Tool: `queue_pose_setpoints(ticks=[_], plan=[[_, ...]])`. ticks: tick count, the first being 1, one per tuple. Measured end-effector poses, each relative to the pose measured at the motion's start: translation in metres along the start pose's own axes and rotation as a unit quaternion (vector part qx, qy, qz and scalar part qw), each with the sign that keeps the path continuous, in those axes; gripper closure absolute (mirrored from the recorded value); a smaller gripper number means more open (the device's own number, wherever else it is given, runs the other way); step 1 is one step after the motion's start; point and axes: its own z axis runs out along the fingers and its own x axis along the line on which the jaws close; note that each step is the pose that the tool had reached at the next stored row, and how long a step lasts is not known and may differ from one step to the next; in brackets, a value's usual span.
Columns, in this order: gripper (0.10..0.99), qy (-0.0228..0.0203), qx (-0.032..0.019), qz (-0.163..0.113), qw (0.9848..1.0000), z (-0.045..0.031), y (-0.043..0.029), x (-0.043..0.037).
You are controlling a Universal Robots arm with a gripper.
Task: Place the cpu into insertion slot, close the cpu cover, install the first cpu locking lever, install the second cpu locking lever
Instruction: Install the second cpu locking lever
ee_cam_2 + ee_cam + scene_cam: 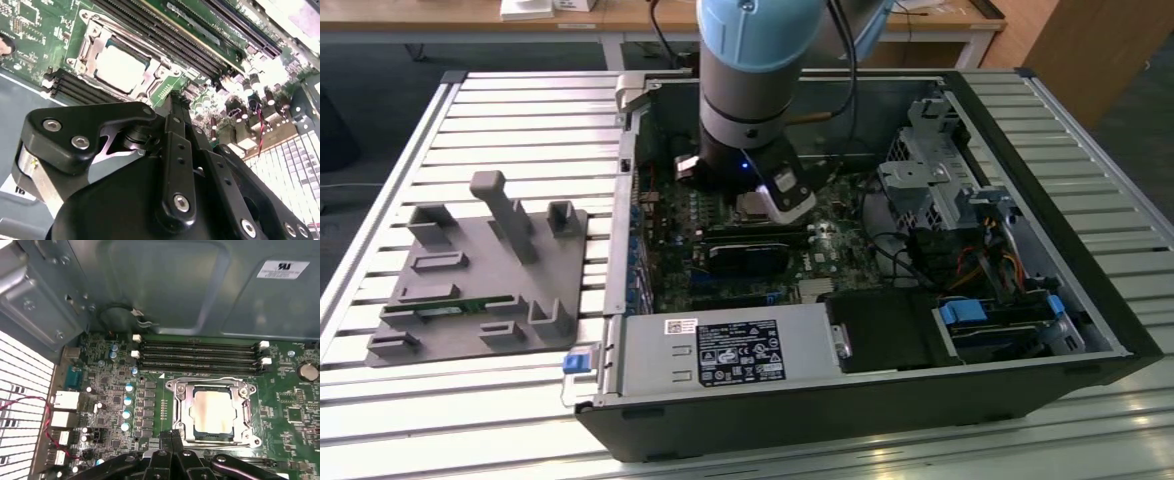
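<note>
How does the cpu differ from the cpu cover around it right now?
The cpu is a solid, pale, dull metal square; the cpu cover is a shinier frame with a window cut through its middle. The cpu fills that window, while the cover borders it on all sides and looks closed flat over it. Both are square and sit in the insertion slot on the green board, just ahead of the tool.

I see the cpu point(214, 411) lying flat in the slot point(181, 410), its pale silver top showing through the window of the cover point(242, 416). The cover, a thin silvery frame, lies closed over the chip's edges. In the second wrist view the cpu point(121, 69) sits the same way, framed by the cover point(92, 47), green board all round.
</note>
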Motion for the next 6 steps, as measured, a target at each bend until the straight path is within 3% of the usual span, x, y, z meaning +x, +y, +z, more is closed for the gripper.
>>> queue_pose_setpoints(ticks=[6], plan=[[0.980, -0.0001, -0.0001, 0.000, 1.0000, -0.0030, 0.0011, 0.0000]])
